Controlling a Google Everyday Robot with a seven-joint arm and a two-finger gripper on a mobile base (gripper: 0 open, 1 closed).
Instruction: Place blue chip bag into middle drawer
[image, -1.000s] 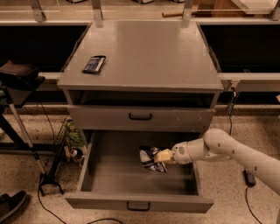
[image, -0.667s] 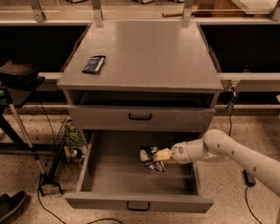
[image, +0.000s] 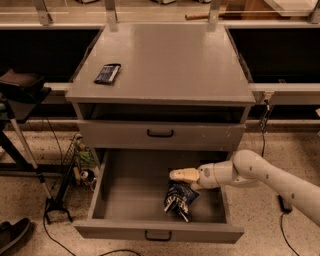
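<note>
The blue chip bag (image: 180, 200) lies in the middle drawer (image: 134, 196), just beneath the pincer (image: 180, 175), which is fully open.

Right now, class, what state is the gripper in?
Gripper: inside the middle drawer, just above the blue chip bag; fully open.

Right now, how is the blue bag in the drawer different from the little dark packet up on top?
The blue chip bag is crumpled and puffy; the dark packet lies flat. The blue chip bag sits inside the open middle drawer, near the gripper; the dark packet rests on the cabinet top. Both are dark.
</note>
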